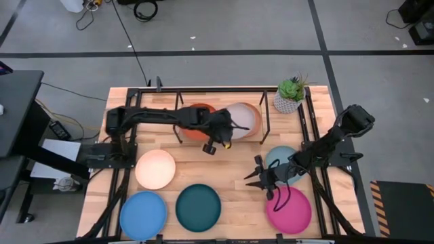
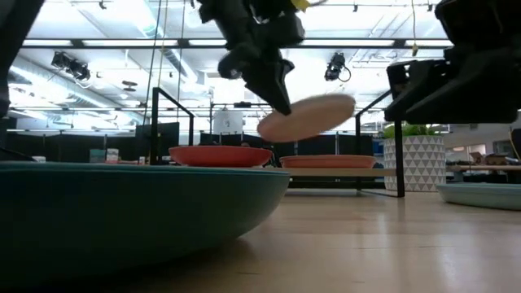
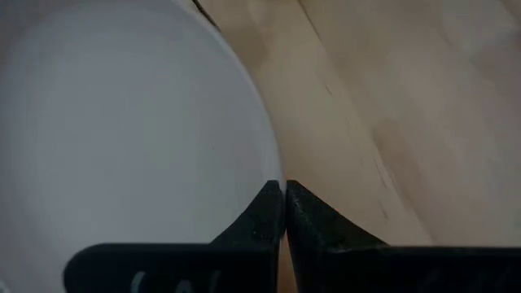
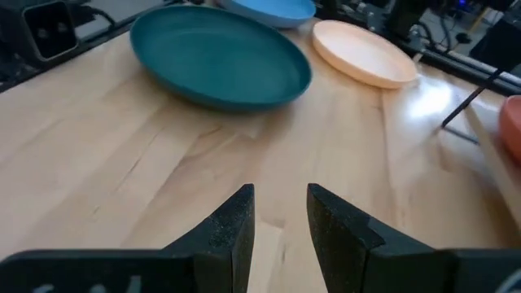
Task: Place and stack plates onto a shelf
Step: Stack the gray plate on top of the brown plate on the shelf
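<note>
My left gripper (image 1: 221,140) is shut on a white plate (image 1: 245,116) and holds it tilted above the shelf (image 1: 217,91), a black rod rack with a wood board. On the shelf lie an orange plate (image 1: 194,125) and a peach-rimmed plate (image 2: 330,161) below the white one. My right gripper (image 1: 261,177) hovers open over bare wood near the pale teal plate (image 1: 281,157). Flat on the table are a cream plate (image 1: 154,168), a blue plate (image 1: 144,215), a dark teal plate (image 1: 198,207) and a magenta plate (image 1: 288,211). My left gripper pinches the white plate's rim (image 3: 275,175) between its two fingers, on the side toward the table's near edge. In the low view the fingers (image 2: 275,88) slant down onto the rim. The plate (image 2: 313,115) is lifted clear and tilted, its far side lower, above the peach-rimmed plate.
A white pot with a green plant (image 1: 290,97) stands at the table's far right corner beside the shelf. Black rails run along the table's left and right sides. Bare wood shows between the shelf and the near row of plates.
</note>
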You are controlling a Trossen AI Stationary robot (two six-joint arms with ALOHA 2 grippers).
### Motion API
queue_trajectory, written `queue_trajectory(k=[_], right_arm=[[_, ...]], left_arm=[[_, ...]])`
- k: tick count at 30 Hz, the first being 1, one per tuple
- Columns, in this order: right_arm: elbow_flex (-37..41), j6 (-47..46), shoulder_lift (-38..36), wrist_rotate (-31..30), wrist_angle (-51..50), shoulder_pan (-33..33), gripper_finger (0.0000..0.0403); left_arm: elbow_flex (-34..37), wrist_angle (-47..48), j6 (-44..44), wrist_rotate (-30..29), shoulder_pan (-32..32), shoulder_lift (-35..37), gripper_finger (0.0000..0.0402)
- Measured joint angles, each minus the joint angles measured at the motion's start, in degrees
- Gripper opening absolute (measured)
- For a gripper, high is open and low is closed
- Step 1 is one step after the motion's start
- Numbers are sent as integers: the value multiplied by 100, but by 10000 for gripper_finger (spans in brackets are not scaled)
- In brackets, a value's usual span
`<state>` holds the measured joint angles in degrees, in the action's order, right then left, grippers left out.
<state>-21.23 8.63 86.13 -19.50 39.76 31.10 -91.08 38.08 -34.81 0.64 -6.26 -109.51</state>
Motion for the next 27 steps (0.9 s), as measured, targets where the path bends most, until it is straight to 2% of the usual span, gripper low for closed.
queue_trajectory(k=[3,7,11,18,27], right_arm=[[2,-137,-2,-45,-75,106,120],[2,-355,-2,-221,-103,201,120],[2,-554,-2,-351,-115,290,120],[2,-758,-2,-607,-100,443,120],[2,-1089,-2,-812,-89,590,121]], left_arm=[[-449,589,-204,89,-109,-348,16],[-828,857,-568,172,-193,-693,15],[-1012,847,-914,236,-263,-803,14],[-1039,669,-1086,723,-431,-805,13],[-1040,188,-1557,734,-495,-927,13]])
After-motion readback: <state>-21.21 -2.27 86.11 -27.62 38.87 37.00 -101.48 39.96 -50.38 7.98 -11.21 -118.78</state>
